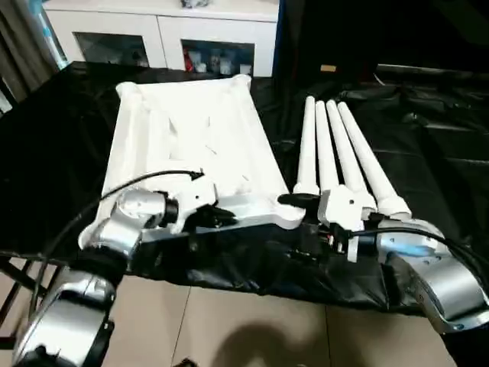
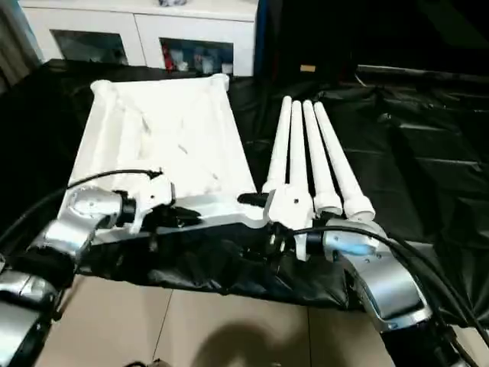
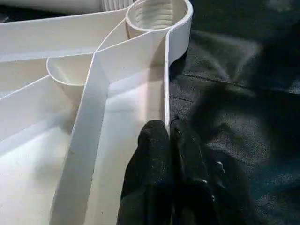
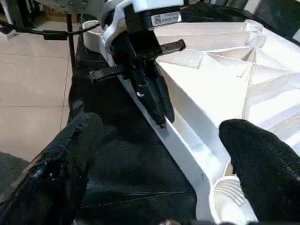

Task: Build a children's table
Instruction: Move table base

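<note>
— Four white legs [image 1: 336, 153] lie side by side on the black sheet [image 1: 428, 145], just right of the upside-down tabletop [image 1: 191, 138]. And the claws?

— The left gripper [image 3: 168, 129] is pinched on the tabletop's near rim, a finger on each side. The right gripper [image 4: 159, 140] is spread wide at the near right corner socket [image 3: 157, 14], holding nothing.

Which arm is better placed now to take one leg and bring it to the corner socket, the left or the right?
Right, probably. Its end effector stands open at the near corner socket, beside the four legs. The left end effector is shut on the tabletop rim, steadying it.
</note>
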{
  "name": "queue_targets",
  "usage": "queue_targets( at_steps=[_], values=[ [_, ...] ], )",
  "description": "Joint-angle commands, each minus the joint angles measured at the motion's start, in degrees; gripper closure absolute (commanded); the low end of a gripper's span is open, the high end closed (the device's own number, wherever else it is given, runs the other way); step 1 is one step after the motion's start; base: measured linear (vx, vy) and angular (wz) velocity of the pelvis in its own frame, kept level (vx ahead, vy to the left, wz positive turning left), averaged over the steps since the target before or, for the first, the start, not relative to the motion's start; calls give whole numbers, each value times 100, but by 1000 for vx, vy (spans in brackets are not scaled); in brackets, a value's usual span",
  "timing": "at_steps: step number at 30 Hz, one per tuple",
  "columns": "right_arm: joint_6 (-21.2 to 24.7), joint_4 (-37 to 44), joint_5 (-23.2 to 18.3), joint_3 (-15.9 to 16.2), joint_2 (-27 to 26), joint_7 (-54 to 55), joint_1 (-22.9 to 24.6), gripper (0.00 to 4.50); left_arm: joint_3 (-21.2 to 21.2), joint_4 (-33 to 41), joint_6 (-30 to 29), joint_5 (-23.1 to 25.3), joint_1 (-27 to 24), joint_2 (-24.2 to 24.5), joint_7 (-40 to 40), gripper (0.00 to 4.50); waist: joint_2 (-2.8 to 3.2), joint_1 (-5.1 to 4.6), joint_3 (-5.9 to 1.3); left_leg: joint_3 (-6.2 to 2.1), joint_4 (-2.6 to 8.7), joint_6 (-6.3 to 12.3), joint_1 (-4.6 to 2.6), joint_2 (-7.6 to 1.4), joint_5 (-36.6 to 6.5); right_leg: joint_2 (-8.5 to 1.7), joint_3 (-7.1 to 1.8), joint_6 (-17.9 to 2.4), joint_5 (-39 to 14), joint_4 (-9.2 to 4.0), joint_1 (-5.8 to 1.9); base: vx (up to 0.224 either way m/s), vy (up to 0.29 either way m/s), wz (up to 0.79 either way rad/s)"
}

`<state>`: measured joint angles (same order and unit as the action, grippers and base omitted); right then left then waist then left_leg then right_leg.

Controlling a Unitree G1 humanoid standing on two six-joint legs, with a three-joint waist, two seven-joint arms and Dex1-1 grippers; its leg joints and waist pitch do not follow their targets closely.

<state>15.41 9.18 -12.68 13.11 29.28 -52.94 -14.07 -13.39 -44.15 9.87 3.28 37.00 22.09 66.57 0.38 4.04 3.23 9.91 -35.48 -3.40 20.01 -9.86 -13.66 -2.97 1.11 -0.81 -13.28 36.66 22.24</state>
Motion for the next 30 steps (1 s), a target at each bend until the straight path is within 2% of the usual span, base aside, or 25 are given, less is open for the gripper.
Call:
queue_targets(
  at_steps=[1,4,5,7,8,9,10,11,12,15,16,17,18,19,20,22,23,24,25,26,27,29,30],
  values=[
    [-10,66,17,-65,32,36,-44,0,-119,153,-43,75,-88,27,55,395,-2,15,-355,-125,432,324,6,-346,-187,-533,-278,-1587,677,-356,-323,0,0,0],
    [55,57,0,-112,33,79,-46,0,-73,345,-101,54,-147,122,52,384,-7,24,-362,-124,431,338,0,-346,-147,-526,-271,-1590,783,-346,-319,0,0,0],
    [155,59,-77,-157,12,97,-56,0,-9,503,-160,-13,-178,177,51,367,-8,28,-360,-128,433,332,4,-349,-152,-531,-273,-1591,782,-342,-325,0,0,0],
    [230,69,-156,-200,-12,105,-64,0,64,684,-257,-114,-217,224,83,367,-19,36,-357,-128,439,324,9,-348,-157,-535,-272,-1574,710,-339,-323,0,0,0],
    [384,63,-341,-313,-110,163,-100,0,236,1110,-470,-343,-320,273,67,367,-34,36,-357,-126,439,320,9,-347,-149,-539,-274,-1589,678,-331,-327,0,0,0],
    [388,55,-345,-321,-122,176,-109,0,246,1139,-488,-354,-327,278,65,367,-26,32,-351,-115,436,323,6,-345,-149,-527,-271,-1606,641,-347,-303,0,0,0],
    [411,7,-369,-367,-194,261,-159,0,306,1320,-602,-423,-371,313,52,367,-60,32,-350,-107,437,326,0,-342,-159,-521,-270,-1601,602,-350,-304,0,0,0],
    [467,-127,-358,-429,-316,438,-278,0,401,1596,-852,-561,-440,373,82,343,-31,39,-352,-108,438,309,-1,-337,-136,-518,-268,-1608,548,-340,-291,0,0,0],
    [471,-184,-335,-446,-359,509,-325,0,436,1694,-936,-603,-465,396,84,332,-139,16,-352,-98,449,307,3,-343,-113,-518,-265,-1610,536,-337,-301,0,0,0],
    [478,-704,-132,-531,-659,1011,-708,0,673,2328,-1404,-911,-637,506,21,332,-77,1,-344,-98,446,182,-4,-326,-114,-518,-268,-1577,211,-339,-260,0,0,0],
    [502,-836,-95,-551,-729,1125,-807,0,732,2513,-1491,-973,-697,528,-41,326,-80,-6,-349,-89,438,159,-5,-318,-47,-501,-273,-1582,372,-325,-257,0,0,0],
    [544,-930,-88,-575,-788,1205,-881,0,784,2674,-1573,-1026,-753,540,-97,303,-242,-30,-340,-60,442,212,14,-303,-27,-466,-270,-1554,413,-343,-269,0,0,0],
    [587,-1126,-32,-618,-892,1402,-1023,0,869,2883,-1706,-1088,-823,557,-192,291,-145,-9,-348,-85,443,202,13,-312,38,-503,-264,-1578,472,-298,-262,0,0,0],
    [683,-1669,109,-729,-1134,1938,-1388,0,1064,3265,-1900,-1167,-962,604,-423,291,-243,-34,-347,-64,444,227,16,-301,70,-483,-258,-1566,464,-314,-269,0,0,0],
    [709,-1985,218,-776,-1250,2262,-1591,0,1166,3370,-1986,-1118,-1001,614,-622,288,-186,-55,-343,-71,452,183,16,-291,121,-481,-257,-1597,426,-306,-249,0,0,0],
    [925,-2715,296,-969,-1528,2974,-2055,0,1315,3546,-2138,-838,-1086,691,-1073,258,-182,-77,-350,-62,439,114,-5,-269,267,-446,-252,-1600,586,-287,-239,0,0,0],
    [1057,-3181,294,-1094,-1680,3359,-2335,0,1401,3619,-2240,-645,-1135,733,-1349,247,-213,-83,-354,-61,443,117,-3,-275,314,-444,-248,-1598,666,-284,-253,0,0,0],
    [1001,-3668,290,-1177,-1796,3627,-2602,0,1496,3698,-2392,-511,-1185,761,-1594,246,-221,-100,-356,-65,438,114,9,-252,404,-437,-249,-1596,769,-265,-262,0,0,0],
    [947,-3944,289,-1219,-1856,3768,-2755,0,1561,3774,-2512,-442,-1223,776,-1738,241,-306,-115,-355,-51,432,148,16,-258,442,-444,-254,-1590,874,-262,-271,0,0,0],
    [796,-4752,201,-1332,-2012,4035,-3179,0,1809,3984,-2780,-373,-1323,725,-2102,241,-304,-75,-335,-45,434,182,14,-251,483,-453,-256,-1593,934,-262,-269,0,0,0],
    [786,-4809,196,-1344,-2024,4055,-3210,0,1828,4015,-2812,-376,-1335,721,-2127,206,-279,-102,-345,-53,427,179,29,-251,496,-466,-261,-1648,972,-229,-270,0,0,0],
    [675,-5243,172,-1421,-2106,4211,-3440,0,1970,4273,-3041,-426,-1433,703,-2281,200,-340,-47,-288,-34,443,258,17,-247,533,-439,-255,-1619,1048,-244,-243,0,0,0],
    [512,-5672,168,-1491,-2174,4324,-3659,0,2055,4652,-3257,-530,-1584,735,-2295,202,-392,-46,-250,-26,449,306,19,-263,671,-434,-246,-1645,1303,-209,-215,0,0,0]
  ],
)
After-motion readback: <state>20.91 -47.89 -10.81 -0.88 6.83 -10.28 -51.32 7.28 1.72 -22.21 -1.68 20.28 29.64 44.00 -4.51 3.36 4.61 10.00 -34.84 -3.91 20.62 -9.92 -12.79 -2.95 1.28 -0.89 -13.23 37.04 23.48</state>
